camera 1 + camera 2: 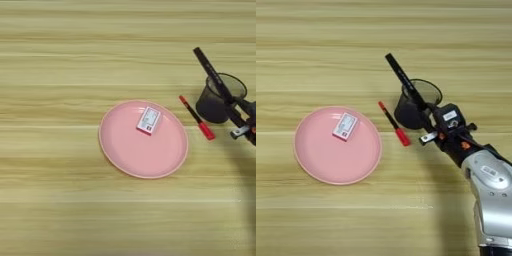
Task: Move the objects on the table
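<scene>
Light wood counter (pixel 60 210) carries a pink plate (pixel 120 155) with the small white box (pixel 149 120) lying on it. Right-arm fingers (pixel 423 107) grip a black marker pen (pixel 402 76) over a black mesh cup (pixel 408 115); a red-capped pen (pixel 393 124) lies just beside.

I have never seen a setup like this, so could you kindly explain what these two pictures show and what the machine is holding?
Both pictures come from one stereo camera on a humanoid robot's head, looking down on a light wooden table; the left eye view and the right eye view show the same scene, slightly shifted. The silver forearm entering from the right is the robot's right arm, ending in a black claw. The claw grips a slim black marker pen, which sticks up and to the left across a dark mesh cup. On the table lie a red pen and a wide round pink plate carrying a small white rectangular box with red print.
</scene>
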Robot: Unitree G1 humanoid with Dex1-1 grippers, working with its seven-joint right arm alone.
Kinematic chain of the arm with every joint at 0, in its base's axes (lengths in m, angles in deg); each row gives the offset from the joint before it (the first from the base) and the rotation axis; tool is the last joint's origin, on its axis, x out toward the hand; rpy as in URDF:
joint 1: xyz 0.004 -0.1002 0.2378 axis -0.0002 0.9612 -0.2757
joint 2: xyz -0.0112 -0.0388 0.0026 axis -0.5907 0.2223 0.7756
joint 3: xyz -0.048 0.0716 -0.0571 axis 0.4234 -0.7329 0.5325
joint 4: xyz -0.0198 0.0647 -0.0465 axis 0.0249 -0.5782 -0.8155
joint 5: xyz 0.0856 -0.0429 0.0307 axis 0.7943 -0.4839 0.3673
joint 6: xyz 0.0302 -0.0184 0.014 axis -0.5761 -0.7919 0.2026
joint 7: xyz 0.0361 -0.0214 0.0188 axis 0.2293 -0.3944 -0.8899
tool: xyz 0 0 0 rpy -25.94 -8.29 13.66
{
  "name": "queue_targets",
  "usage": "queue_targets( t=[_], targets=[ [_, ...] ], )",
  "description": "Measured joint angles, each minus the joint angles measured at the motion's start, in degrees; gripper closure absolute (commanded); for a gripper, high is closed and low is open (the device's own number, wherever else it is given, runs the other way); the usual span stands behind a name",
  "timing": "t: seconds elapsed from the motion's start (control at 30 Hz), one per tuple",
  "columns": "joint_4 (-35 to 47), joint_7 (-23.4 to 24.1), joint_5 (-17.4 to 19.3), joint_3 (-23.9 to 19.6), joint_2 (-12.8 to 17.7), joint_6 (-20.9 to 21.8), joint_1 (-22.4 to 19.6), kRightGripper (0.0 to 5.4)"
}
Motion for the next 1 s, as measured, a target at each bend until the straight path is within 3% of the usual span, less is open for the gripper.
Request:
queue_targets(
  t=[0.63, 1.0],
  targets=[
    [-7.7, 2.0, 0.6, -7.0, 0.6, 0.2, 1.8, 4.41],
    [-12.8, 2.2, 1.1, -8.4, 0.9, 1.4, 2.2, 4.41]
  ],
)
